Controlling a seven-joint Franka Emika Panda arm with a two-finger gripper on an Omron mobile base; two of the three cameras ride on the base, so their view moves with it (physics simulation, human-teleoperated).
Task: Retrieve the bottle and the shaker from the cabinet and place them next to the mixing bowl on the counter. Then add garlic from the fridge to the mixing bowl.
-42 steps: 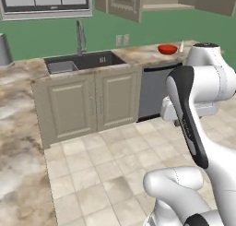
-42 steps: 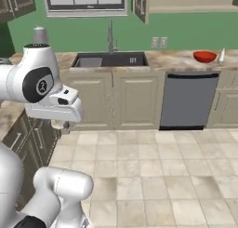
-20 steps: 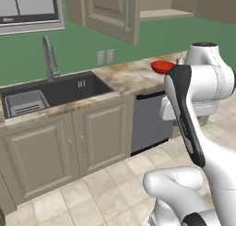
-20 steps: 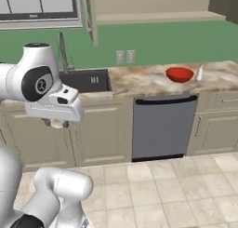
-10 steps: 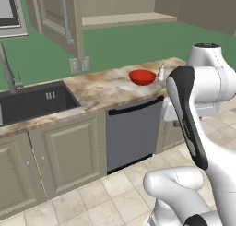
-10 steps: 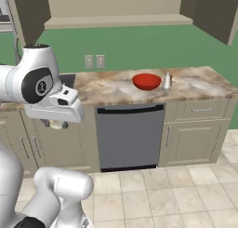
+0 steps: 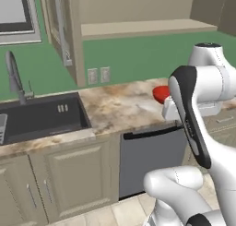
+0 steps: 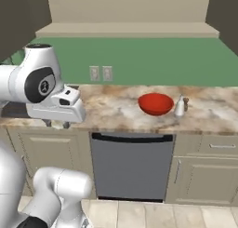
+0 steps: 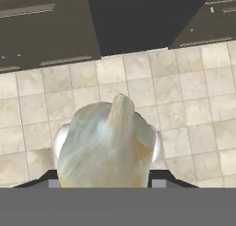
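My gripper is shut on the garlic, a whitish-cream bulb that hides most of both fingers, and hangs over the tiled floor. In the right base view the hand sits low in front of the counter's left part. The red mixing bowl rests on the counter, with the pale bottle and the dark shaker just to its right. My arm partly covers the bowl in the left base view. The cabinet stands open above. The fridge is out of view.
A dark dishwasher front sits under the counter below the bowl, with beige drawers to its right. A sink and faucet lie to the left. Tiled floor stretches below the hand.
The whole scene has slid left in both base views as the base drove right along the counter. The bowl, bottle and shaker now stand nearer. The arm keeps its pose.
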